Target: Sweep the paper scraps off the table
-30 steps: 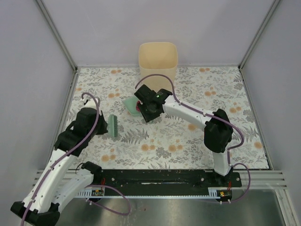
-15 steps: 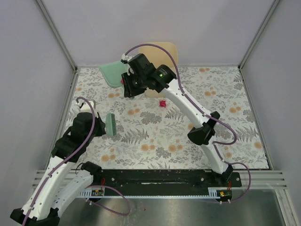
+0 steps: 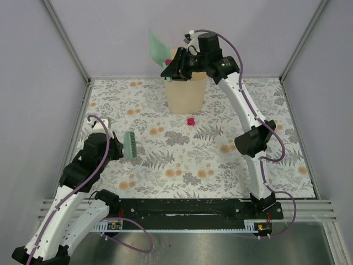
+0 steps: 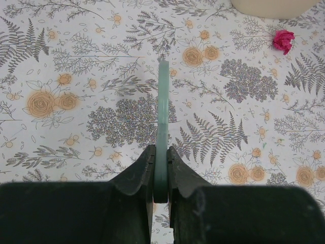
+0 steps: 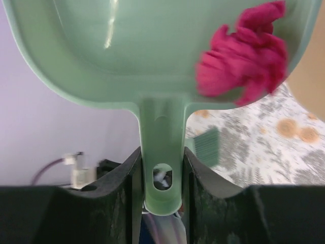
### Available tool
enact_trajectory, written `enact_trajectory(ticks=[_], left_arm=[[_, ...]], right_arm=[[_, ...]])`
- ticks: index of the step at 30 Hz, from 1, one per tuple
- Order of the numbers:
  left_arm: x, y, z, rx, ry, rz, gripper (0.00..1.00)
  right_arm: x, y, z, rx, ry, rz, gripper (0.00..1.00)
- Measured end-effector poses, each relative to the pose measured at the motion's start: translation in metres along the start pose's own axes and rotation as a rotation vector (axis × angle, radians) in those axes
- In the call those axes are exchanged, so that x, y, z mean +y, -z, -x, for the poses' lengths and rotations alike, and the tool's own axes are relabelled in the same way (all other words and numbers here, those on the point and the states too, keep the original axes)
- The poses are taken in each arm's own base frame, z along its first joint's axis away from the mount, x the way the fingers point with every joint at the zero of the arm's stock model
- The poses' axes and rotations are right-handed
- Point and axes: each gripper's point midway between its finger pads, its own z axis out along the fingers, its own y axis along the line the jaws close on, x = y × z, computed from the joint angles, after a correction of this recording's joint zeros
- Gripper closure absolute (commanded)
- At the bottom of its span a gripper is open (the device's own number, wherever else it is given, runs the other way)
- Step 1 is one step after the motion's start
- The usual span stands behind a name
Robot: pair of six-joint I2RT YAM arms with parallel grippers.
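My right gripper (image 3: 175, 70) is shut on the handle of a green dustpan (image 3: 159, 47), raised and tilted over the beige bin (image 3: 186, 96). In the right wrist view the dustpan (image 5: 152, 46) holds crumpled magenta paper scraps (image 5: 246, 56) sliding to its right edge. One scrap (image 3: 191, 121) lies on the table (image 3: 248, 160) just in front of the bin; it also shows in the left wrist view (image 4: 283, 40). My left gripper (image 3: 113, 146) is shut on the green brush (image 3: 130, 144), held above the table's left side; its handle (image 4: 162, 127) runs edge-on between the jaws.
Metal rails (image 3: 71, 138) frame the table, and grey walls close in the left, back and right. The bin stands at the back centre. My right arm's elbow (image 3: 253, 141) hangs over the table's right half.
My right arm has lifted the dustpan from the table, swung it up and over the bin and tilted it. One scrap was left on the cloth. My left arm has barely moved.
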Motion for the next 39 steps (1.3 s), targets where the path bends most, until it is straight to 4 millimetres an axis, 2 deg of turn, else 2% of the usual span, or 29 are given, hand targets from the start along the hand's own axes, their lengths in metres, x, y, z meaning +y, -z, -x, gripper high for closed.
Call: enact_trajectory(ticks=[6,13,16,21,27,30,32,34,36,38,39], left_arm=[[0.000,0.000,0.000,-0.002,0.001,0.000,1.00],[0.000,0.000,0.000,-0.002,0.001,0.000,1.00],[0.000,0.000,0.000,-0.002,0.001,0.000,1.00],[0.000,0.000,0.000,-0.002,0.001,0.000,1.00],[0.000,0.000,0.000,-0.002,0.004,0.000,1.00],[-0.003,-0.001,0.001,-0.001,0.025,-0.005,1.00],[-0.011,-0.005,0.003,0.004,0.049,-0.033,1.00],[-0.028,-0.014,0.007,0.015,0.090,-0.089,1.00],[-0.044,-0.025,0.011,0.030,0.134,-0.140,1.00],[-0.071,-0.042,0.018,0.050,0.203,-0.217,1.00],[-0.083,-0.052,0.022,0.057,0.235,-0.250,1.00]], right_arm=[[0.019,0.017,0.028,-0.006,-0.155,0.215,1.00],[0.035,0.021,0.037,0.021,-0.348,0.453,1.00],[0.048,0.032,0.044,0.020,-0.407,0.571,1.00],[0.085,0.068,0.050,-0.025,-0.282,0.806,1.00],[0.111,0.104,0.036,-0.062,-0.092,0.978,1.00],[0.109,0.109,0.020,-0.022,-0.081,0.964,1.00],[0.098,0.105,0.003,0.045,-0.172,0.852,1.00],[0.088,0.100,-0.007,0.055,-0.211,0.703,1.00],[0.084,0.098,-0.005,-0.021,-0.199,0.536,1.00],[0.081,0.107,-0.005,-0.119,-0.135,0.367,1.00],[0.077,0.118,-0.010,-0.167,-0.086,0.270,1.00]])
